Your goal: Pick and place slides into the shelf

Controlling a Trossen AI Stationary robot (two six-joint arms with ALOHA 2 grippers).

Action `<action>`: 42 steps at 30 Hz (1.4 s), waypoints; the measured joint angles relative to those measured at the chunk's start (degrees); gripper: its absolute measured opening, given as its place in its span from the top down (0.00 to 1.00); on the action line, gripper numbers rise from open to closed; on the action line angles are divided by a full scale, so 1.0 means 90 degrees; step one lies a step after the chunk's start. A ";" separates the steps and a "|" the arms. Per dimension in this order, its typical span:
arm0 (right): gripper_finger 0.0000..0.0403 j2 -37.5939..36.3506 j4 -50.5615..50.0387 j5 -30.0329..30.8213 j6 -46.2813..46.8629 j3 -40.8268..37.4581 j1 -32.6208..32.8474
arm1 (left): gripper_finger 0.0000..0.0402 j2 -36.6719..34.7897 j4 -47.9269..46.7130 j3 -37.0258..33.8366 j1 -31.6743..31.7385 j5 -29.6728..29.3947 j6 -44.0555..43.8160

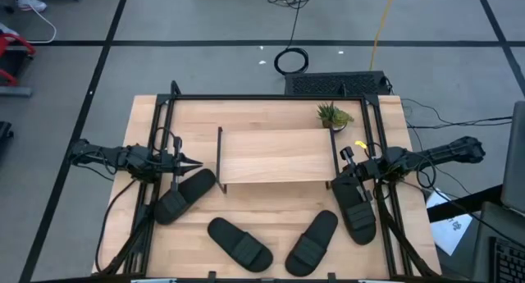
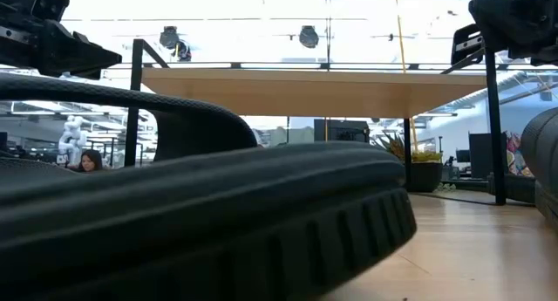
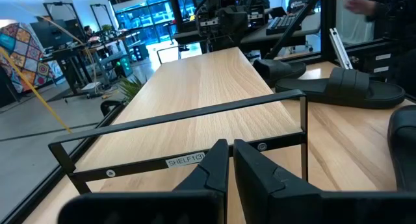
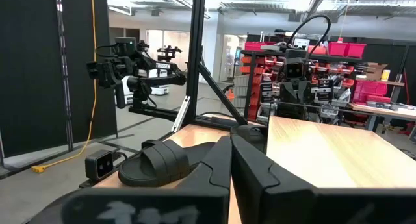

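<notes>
The shelf (image 1: 279, 156), a low light-wood plank on thin black legs, stands at the table's middle. Several black slides lie on their soles on the table: one at its left (image 1: 184, 195), two near the front edge (image 1: 239, 242) (image 1: 312, 242), one at its right (image 1: 354, 209). My left gripper (image 1: 195, 162) hovers shut beside the shelf's left end and points right, over the shelf top (image 3: 214, 87). My right gripper (image 1: 340, 175) hovers shut at the shelf's right end, above the right slide (image 4: 156, 162), and points left. In the low view one slide (image 2: 218, 222) fills the foreground.
A small potted plant (image 1: 332, 115) stands behind the shelf's right end. Black frame posts (image 1: 168, 111) (image 1: 373, 111) rise along the table's left and right sides. Bare wood lies in front of the shelf, between it and the two front slides. A person (image 2: 87, 161) shows far off in the room.
</notes>
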 joint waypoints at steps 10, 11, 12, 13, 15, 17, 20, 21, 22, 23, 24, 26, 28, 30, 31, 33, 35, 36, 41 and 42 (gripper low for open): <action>1.00 0.0000 0.0001 -0.0002 0.0001 0.0000 0.0002 | 0.94 0.0001 0.0000 -0.0001 0.0001 0.0000 -0.0001; 1.00 0.0000 0.0001 -0.0002 -0.0002 0.0000 -0.0001 | 0.94 0.0000 0.0001 0.0000 0.0001 0.0000 0.0000; 1.00 0.0000 -0.0002 -0.0002 0.0001 0.0002 0.0001 | 0.94 0.0001 -0.0001 0.0001 -0.0001 0.0000 0.0000; 1.00 0.0000 0.0001 -0.0001 0.0001 0.0000 0.0001 | 0.94 0.0000 0.0000 0.0001 0.0000 0.0000 -0.0001; 1.00 0.0000 0.0001 -0.0002 0.0000 0.0002 -0.0001 | 0.94 0.0001 -0.0001 0.0001 -0.0001 -0.0002 -0.0001; 1.00 0.0000 0.0001 -0.0002 0.0001 0.0002 0.0000 | 0.94 0.0001 0.0001 0.0001 -0.0001 0.0000 0.0001; 1.00 0.0000 0.0000 -0.0001 -0.0002 0.0000 -0.0001 | 0.94 0.0000 -0.0001 0.0001 0.0000 0.0000 0.0000; 1.00 0.0000 -0.0001 -0.0002 -0.0001 0.0000 0.0000 | 0.94 -0.0001 -0.0001 0.0001 0.0001 0.0000 0.0001; 1.00 0.0000 0.0001 -0.0002 0.0001 0.0000 0.0002 | 0.94 -0.0001 0.0001 0.0001 0.0001 0.0000 -0.0001; 1.00 0.0000 0.0000 0.0000 0.0000 0.0000 -0.0001 | 0.94 -0.0001 0.0001 0.0001 0.0001 0.0000 0.0001; 1.00 0.0000 0.0001 -0.0002 -0.0002 0.0000 0.0002 | 0.94 -0.0001 -0.0001 0.0001 -0.0001 0.0000 0.0000; 1.00 0.0000 0.0000 0.0000 0.0000 0.0002 0.0000 | 0.94 0.0000 -0.0001 -0.0001 0.0001 0.0000 0.0000; 1.00 -0.0001 0.0000 -0.0001 -0.0001 0.0000 -0.0001 | 0.94 0.0001 0.0001 0.0001 -0.0001 0.0000 0.0001; 1.00 0.0000 0.0001 0.0000 -0.0001 0.0000 0.0000 | 0.94 0.0000 0.0000 0.0000 -0.0001 0.0000 -0.0001; 1.00 0.0000 0.0000 -0.0002 0.0000 0.0001 -0.0001 | 0.94 0.0000 -0.0001 -0.0001 -0.0001 0.0000 0.0000; 1.00 0.0000 0.0001 -0.0002 0.0001 0.0000 -0.0001 | 0.94 0.0000 0.0000 0.0001 0.0000 -0.0001 0.0001; 1.00 0.0000 0.0001 -0.0001 0.0001 0.0000 -0.0001 | 0.94 0.0000 -0.0001 0.0000 -0.0001 0.0000 0.0001; 1.00 0.0000 -0.0001 -0.0001 0.0001 0.0001 0.0002 | 0.94 -0.0001 -0.0001 0.0001 0.0000 0.0000 0.0000; 1.00 -0.0002 0.0000 0.0000 -0.0001 0.0000 0.0001 | 0.94 0.0001 0.0014 0.0000 -0.0001 -0.0097 0.0600; 1.00 0.0000 0.0000 -0.0002 0.0000 0.0001 0.0000 | 0.94 0.0001 0.0040 0.0000 0.0001 -0.0183 0.0977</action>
